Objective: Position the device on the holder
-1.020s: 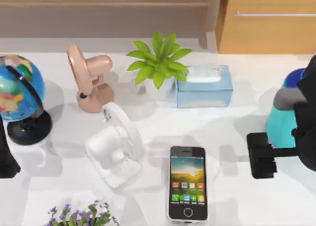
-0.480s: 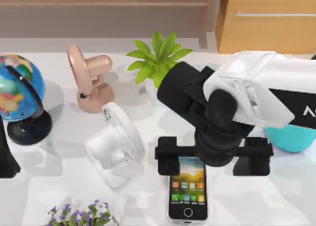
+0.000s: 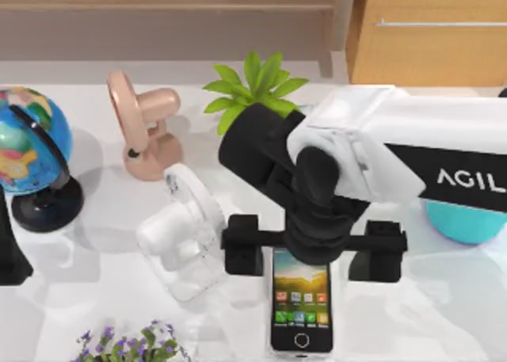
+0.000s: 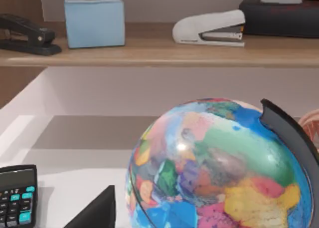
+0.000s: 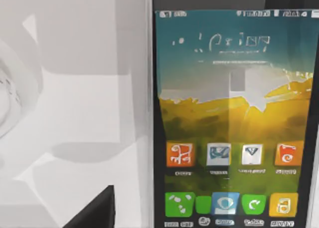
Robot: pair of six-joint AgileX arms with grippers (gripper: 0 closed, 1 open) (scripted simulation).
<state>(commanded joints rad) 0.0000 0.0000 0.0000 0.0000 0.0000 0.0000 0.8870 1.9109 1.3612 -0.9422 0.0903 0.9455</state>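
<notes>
The device [image 3: 301,302] lies flat on the white table near the front edge, screen up and lit, with its far end hidden under my right arm. My right gripper [image 3: 309,253] hovers over that far end, open, with one black finger on each side and well clear of the phone's edges. In the right wrist view the device [image 5: 229,123] is close below, with sunset wallpaper and coloured icons. The holder [image 3: 184,234], a white tilted stand, sits just left of the phone. My left gripper [image 3: 9,255] stays parked at the table's left edge.
A pink stand [image 3: 146,132] and a green plant [image 3: 253,100] stand at the back. A globe [image 3: 32,152] is at the far left, a teal object [image 3: 467,219] at the right, purple flowers [image 3: 131,346] at the front left. A calculator [image 4: 17,195] lies near the globe [image 4: 219,168].
My right arm has swung in from the right edge and moved left over the phone's far end, hiding the tissue box. The phone and holder have not moved.
</notes>
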